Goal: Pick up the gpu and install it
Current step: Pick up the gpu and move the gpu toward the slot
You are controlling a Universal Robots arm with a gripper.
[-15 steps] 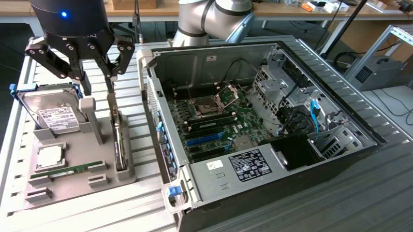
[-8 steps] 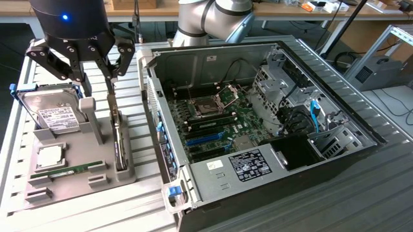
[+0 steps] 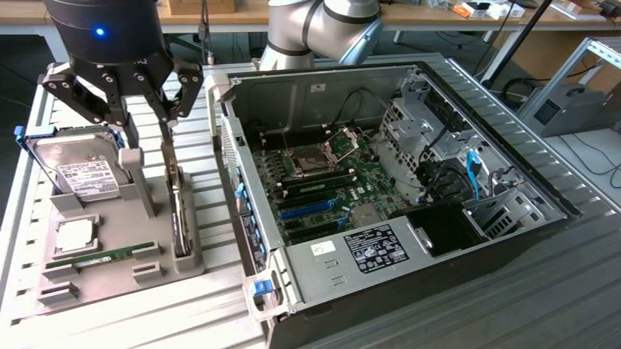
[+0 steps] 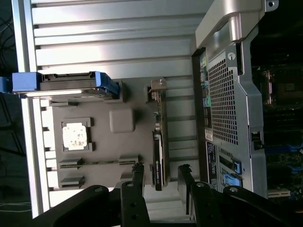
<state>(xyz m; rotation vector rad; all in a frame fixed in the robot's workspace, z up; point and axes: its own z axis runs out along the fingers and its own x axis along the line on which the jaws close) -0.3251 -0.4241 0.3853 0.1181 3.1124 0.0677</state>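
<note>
Hand hangs at the exterior view's upper left, part open and holding nothing, just above the gpu, which stands on edge in the grey fixture on the desk, left of the open computer case. In the wrist view, its fingers flank the card's end, a gap on each side.

Slatted table bears grey tray; computer case.
</note>
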